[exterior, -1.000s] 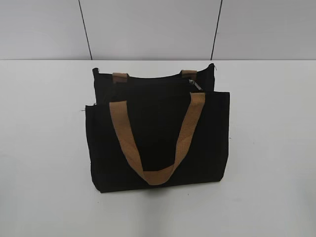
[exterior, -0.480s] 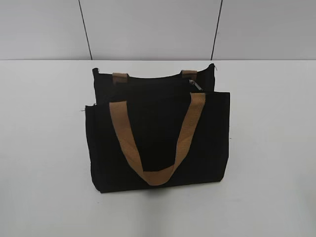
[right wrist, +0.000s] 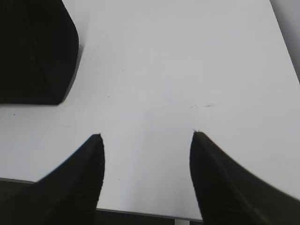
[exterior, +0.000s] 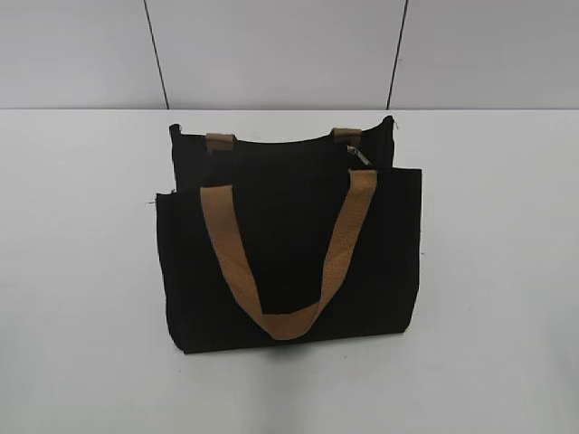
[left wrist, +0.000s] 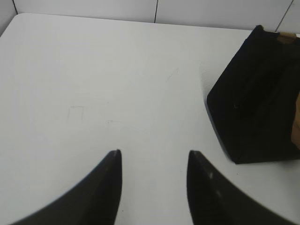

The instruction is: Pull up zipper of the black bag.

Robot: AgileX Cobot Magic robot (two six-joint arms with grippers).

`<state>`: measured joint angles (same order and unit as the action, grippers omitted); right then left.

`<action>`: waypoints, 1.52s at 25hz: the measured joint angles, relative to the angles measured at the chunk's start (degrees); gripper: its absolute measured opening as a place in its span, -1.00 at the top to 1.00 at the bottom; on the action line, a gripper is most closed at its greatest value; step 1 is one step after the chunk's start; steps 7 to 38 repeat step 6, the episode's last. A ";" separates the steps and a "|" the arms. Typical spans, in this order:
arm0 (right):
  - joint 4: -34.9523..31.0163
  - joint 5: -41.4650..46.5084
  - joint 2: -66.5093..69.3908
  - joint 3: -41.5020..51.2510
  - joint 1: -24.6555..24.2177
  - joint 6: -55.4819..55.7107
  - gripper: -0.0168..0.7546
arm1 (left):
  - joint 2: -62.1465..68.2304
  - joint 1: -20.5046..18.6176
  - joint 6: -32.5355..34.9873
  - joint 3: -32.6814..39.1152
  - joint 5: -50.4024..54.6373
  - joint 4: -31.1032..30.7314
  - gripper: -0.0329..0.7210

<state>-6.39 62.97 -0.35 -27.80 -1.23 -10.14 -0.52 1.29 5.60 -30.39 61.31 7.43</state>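
White surface [exterior: 81, 271], broad. Black bag [exterior: 289, 271] standing mid-surface, tan handle [exterior: 285, 262] draped down its front. Left hand [left wrist: 152, 159] spread wide, holding nothing, bag well to its right. Right hand [right wrist: 146, 140] likewise spread, empty. Zipper [exterior: 361, 155] at bag's top edge, right end.

Right tool [right wrist: 146, 136] spread wide above white table [right wrist: 187, 70], black bag [right wrist: 33, 51] at upper left.
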 joint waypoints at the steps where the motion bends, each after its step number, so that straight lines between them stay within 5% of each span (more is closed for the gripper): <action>1: 0.00 0.00 0.00 0.00 0.00 0.00 -0.22 | 0.00 0.00 0.00 0.00 -0.03 0.00 0.00; 38: 0.03 0.00 0.00 0.00 0.00 0.00 -0.22 | 0.00 0.00 0.00 0.00 -0.09 0.00 0.00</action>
